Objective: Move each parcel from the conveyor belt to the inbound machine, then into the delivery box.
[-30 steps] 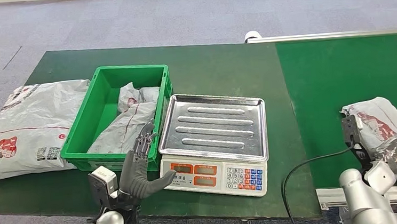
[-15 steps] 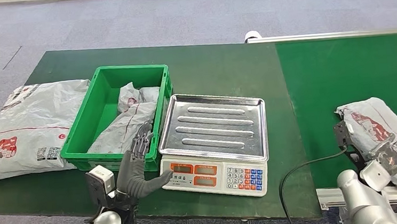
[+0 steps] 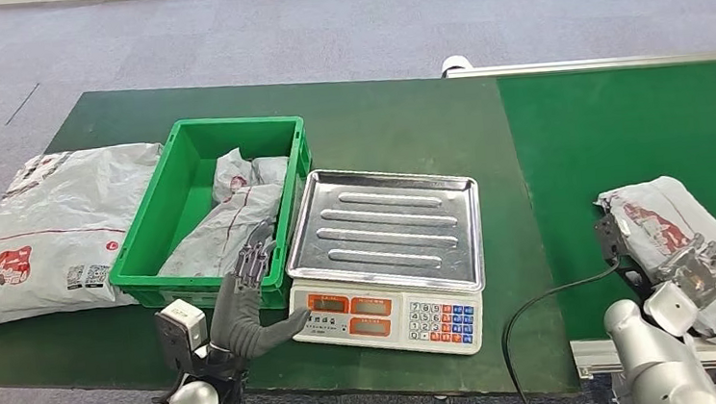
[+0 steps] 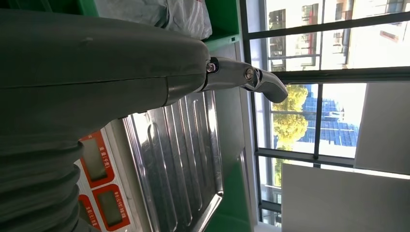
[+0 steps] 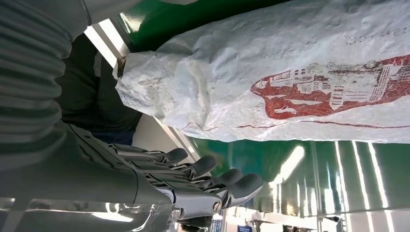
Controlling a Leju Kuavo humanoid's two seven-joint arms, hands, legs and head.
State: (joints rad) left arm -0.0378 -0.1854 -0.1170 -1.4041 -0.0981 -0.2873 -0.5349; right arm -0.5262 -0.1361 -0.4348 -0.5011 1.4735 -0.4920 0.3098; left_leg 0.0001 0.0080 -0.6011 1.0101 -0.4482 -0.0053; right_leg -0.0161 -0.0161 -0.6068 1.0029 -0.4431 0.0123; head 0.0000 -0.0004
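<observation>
1. Parcel point(image 3: 694, 233): a grey plastic mailer with red print lies on the green conveyor belt point(image 3: 619, 133), near its front edge at the right of the head view.
2. Right hand point(image 3: 692, 267): it rests over the near part of that parcel. In the right wrist view the fingers point(image 5: 203, 166) lie side by side, slightly curled, beside the bag; whether they grip it cannot be told.
3. Left hand point(image 3: 246, 302): it is raised in front of the green delivery box point(image 3: 145, 248), fingers spread and thumb out toward the scale's display, holding nothing.
4. Inbound machine point(image 3: 387, 248): a weighing scale with a bare steel tray stands on the green table point(image 3: 387, 123), between the box and the belt.
5. Delivery box contents: at least two grey mailers lie inside, leaning against the right wall.
6. Large white mailer point(image 3: 43, 232): it lies on the table just left of the box, touching its side
</observation>
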